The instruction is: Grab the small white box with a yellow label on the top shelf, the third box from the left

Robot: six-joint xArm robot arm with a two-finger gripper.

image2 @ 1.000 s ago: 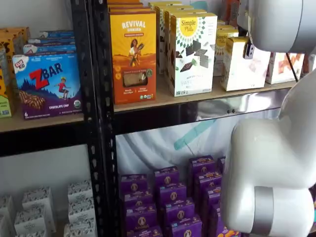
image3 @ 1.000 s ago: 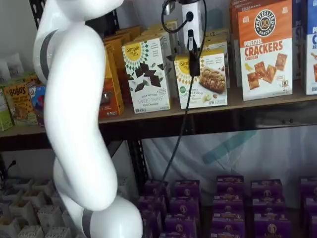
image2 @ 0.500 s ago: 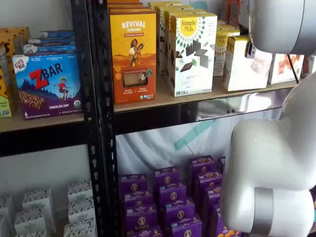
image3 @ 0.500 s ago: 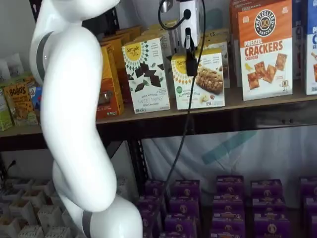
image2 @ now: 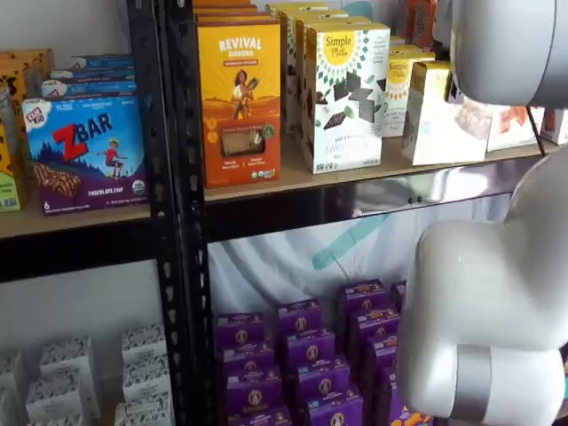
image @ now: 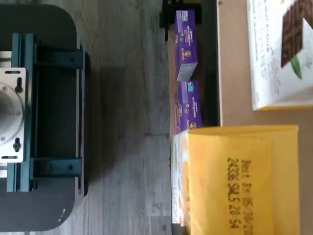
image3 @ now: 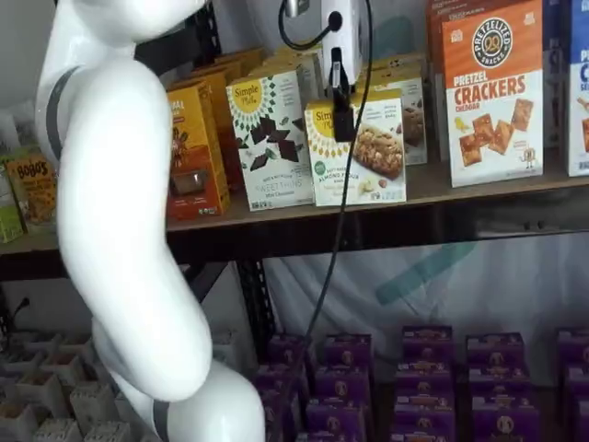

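Observation:
The small white box (image3: 359, 152) with a yellow round logo stands at the front edge of the top shelf (image3: 479, 184), right of the taller Simple Mills box (image3: 271, 138). My gripper (image3: 342, 120) hangs from above and is shut on the small box, one black finger down its front face. In a shelf view the box (image2: 439, 120) leans, partly behind the white arm. The wrist view shows its yellow top panel (image: 239, 181) with a date stamp, past the edge of the shelf board (image: 234, 73).
An orange-and-white crackers box (image3: 492, 92) stands right of the small box; an orange Revival box (image2: 238, 98) is further left. Purple boxes (image3: 423, 368) fill the shelf below. The white arm (image3: 120, 212) and a hanging black cable (image3: 345, 212) stand before the shelves.
The gripper and the small white box have moved together left and forward toward the shelf's front edge. The other boxes have not moved.

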